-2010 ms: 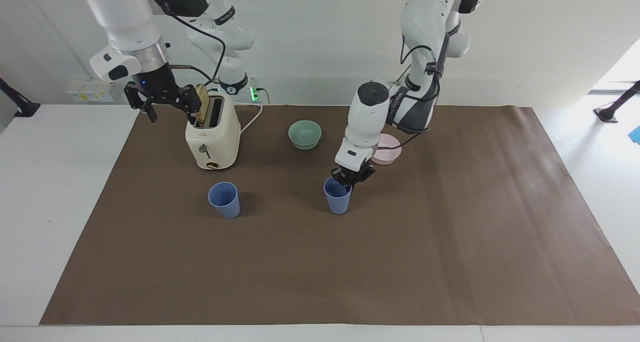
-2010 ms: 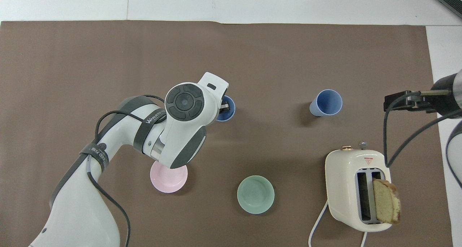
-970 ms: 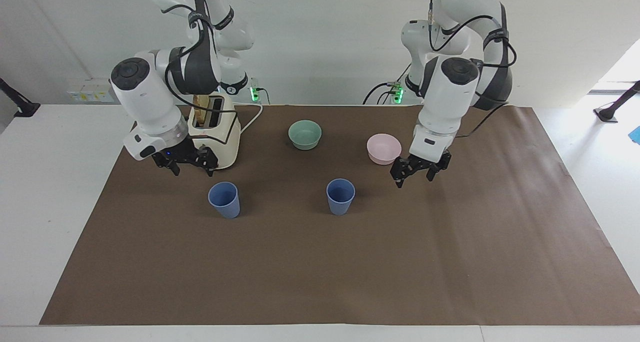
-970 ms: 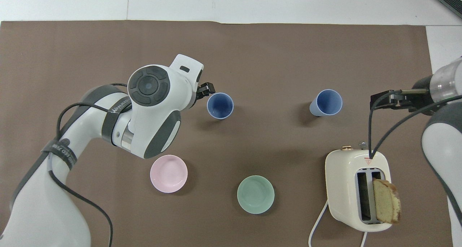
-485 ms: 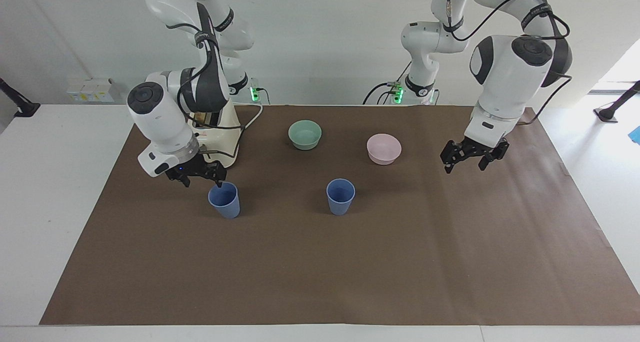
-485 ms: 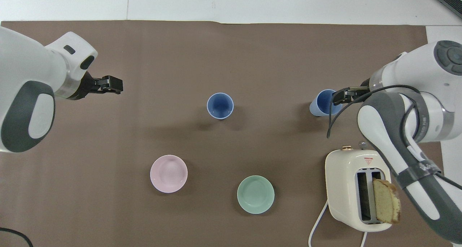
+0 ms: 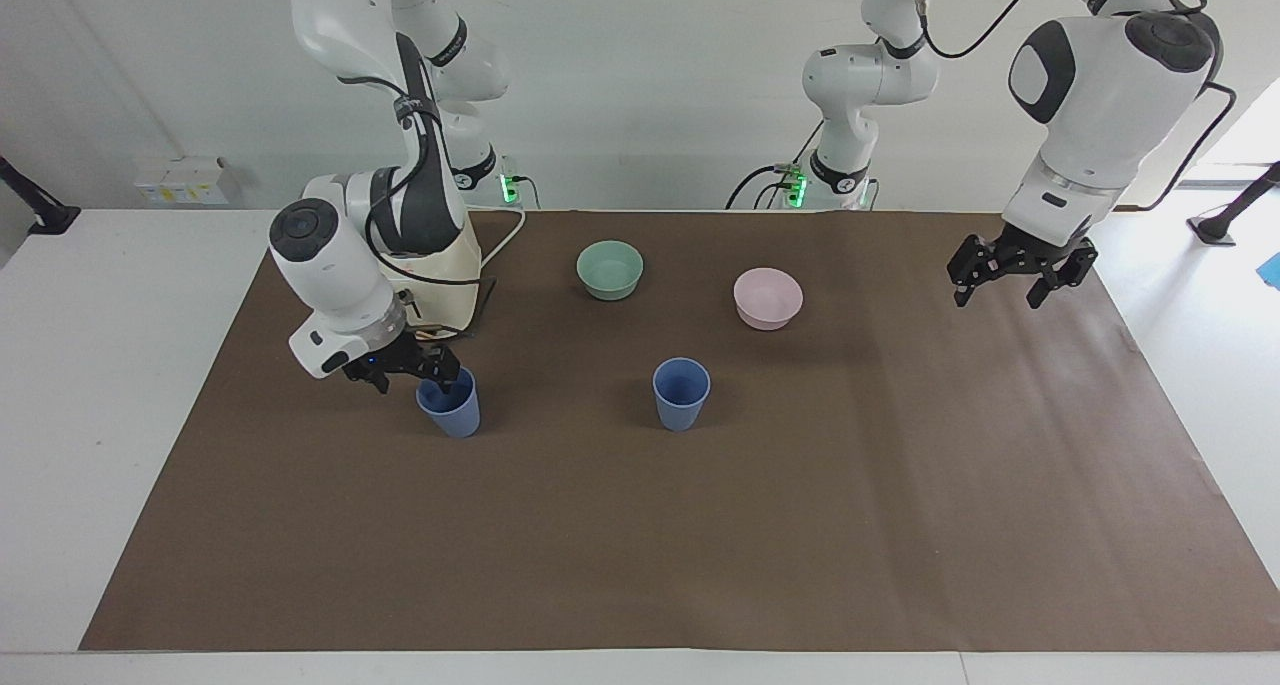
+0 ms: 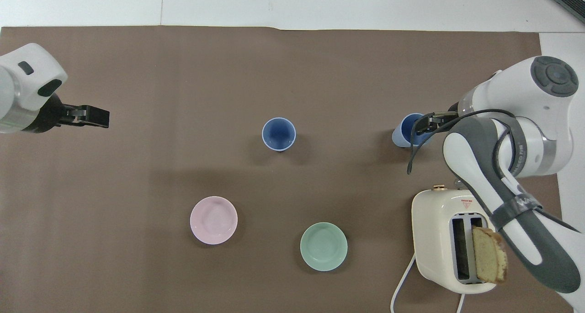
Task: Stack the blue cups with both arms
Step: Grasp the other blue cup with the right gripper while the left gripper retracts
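While a toaster (image 8: 450,240) with a slice of bread (image 8: 489,254) stood nearest the robots, a green bowl (image 7: 609,268) and a pink bowl (image 7: 768,297) sat beside it. Farther out stood two blue cups, apart and upright. One cup (image 7: 681,393) stood alone mid-mat. The right gripper (image 7: 407,368), jaws wide, straddled the rim of the other cup (image 7: 449,408). The left gripper (image 7: 1020,272), also spread and empty, hung over bare mat (image 7: 640,565) at its arm's end.
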You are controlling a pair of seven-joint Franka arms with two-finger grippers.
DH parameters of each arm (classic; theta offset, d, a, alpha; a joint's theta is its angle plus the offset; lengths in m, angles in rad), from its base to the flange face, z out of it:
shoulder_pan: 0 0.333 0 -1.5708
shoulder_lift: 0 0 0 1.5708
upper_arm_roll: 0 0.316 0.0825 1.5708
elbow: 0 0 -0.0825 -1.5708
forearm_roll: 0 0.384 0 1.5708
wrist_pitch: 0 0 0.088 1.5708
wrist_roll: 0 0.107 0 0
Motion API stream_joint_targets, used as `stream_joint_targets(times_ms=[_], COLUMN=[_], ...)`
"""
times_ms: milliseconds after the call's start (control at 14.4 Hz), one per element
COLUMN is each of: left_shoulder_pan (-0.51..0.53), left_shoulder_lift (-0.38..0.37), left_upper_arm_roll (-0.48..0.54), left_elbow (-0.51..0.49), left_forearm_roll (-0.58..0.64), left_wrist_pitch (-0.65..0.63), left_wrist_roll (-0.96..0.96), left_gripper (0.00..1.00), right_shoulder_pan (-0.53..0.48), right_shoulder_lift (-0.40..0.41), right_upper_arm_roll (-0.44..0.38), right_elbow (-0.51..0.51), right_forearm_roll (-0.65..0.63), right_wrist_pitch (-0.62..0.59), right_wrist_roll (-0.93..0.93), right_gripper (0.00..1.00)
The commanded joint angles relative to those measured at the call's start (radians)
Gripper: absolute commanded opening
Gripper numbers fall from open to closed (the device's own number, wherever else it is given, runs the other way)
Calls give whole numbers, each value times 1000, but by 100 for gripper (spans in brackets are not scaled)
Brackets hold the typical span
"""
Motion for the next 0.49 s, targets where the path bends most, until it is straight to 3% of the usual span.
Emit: stream_joint_targets(times_ms=[0, 139, 416], left_shoulder_pan=[18, 7, 1], left_shoulder_lift=[-42, -40, -51], left_upper_arm_roll=[-9, -13, -47], left_elbow=[47, 144, 169], left_forearm_roll=[-10, -8, -8], left_wrist_pitch=[-90, -188, -250], left_wrist_roll=[18, 15, 14], left_gripper=[100, 100, 100], right_shoulder_pan=[-1, 1, 8], right_shoulder_lift=[25, 25, 25], right_upper_arm_roll=[2, 2, 2], right_elbow=[-5, -5, -2], right_forearm_roll=[16, 16, 15], right_wrist_pitch=[51, 47, 36], right_wrist_roll=[2, -4, -4], right_gripper=[91, 3, 0])
